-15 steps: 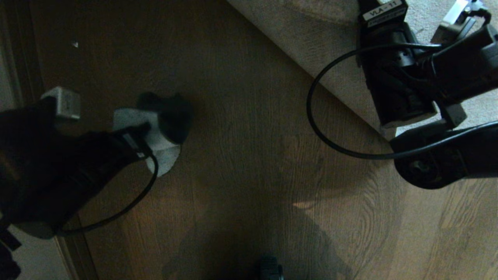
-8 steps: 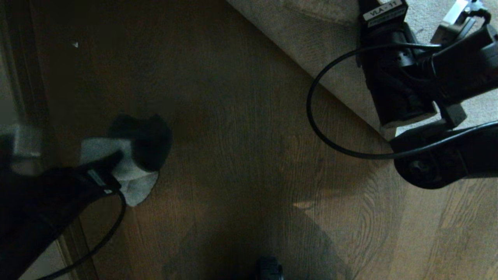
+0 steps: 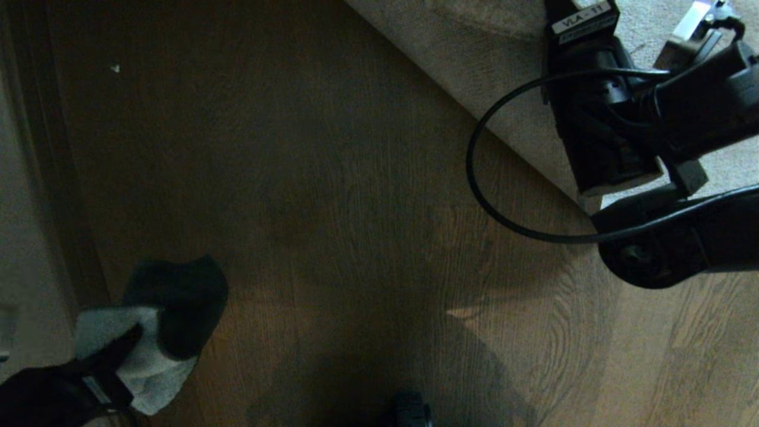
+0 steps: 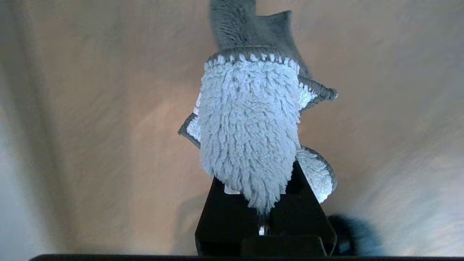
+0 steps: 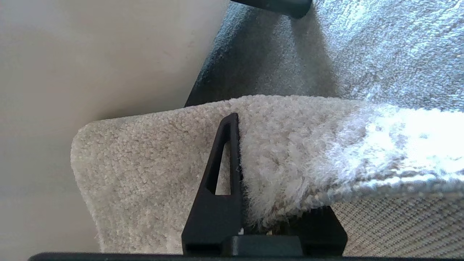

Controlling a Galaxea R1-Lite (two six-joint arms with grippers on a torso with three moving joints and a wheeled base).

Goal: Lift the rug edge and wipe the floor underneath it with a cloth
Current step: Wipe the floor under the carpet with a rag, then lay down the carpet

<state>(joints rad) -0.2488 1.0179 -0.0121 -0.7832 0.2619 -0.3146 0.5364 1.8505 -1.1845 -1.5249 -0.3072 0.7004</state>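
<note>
Nearest the robot, at the bottom left of the head view, the left gripper (image 3: 127, 347) was mostly cut off by the frame edge, only its dark wrist and one finger showing. Its jaws were pressed together on the cloth (image 3: 142, 356), a pale shaggy rag with a darker grey part folded over its far end. In the left wrist view the cloth (image 4: 250, 134) draped over the gripper (image 4: 264, 197) and hid the fingertips entirely; only the black finger bases showed beneath it. Whether the cloth touched the boards could not be told from either view.

The floor (image 3: 356, 196), dark brown boards with wavy grain, filled the middle of the head view, much of it in deep shadow. A small dark object at the bottom edge was too dim to identify, and a pale speck (image 3: 115, 69) lay far off on the boards.

Farther away, at the upper right, the right gripper (image 5: 268, 203) pinched the rug edge (image 5: 163, 159). One black finger (image 5: 221, 174) lay over the plush pile; the other was hidden beneath the fold. The woven backing (image 5: 398, 224) showed under the raised edge. In the head view the right arm (image 3: 599, 118) and its cable (image 3: 474, 178) covered the grip itself, and the rug edge (image 3: 486, 101) ran diagonally across the boards.
</note>
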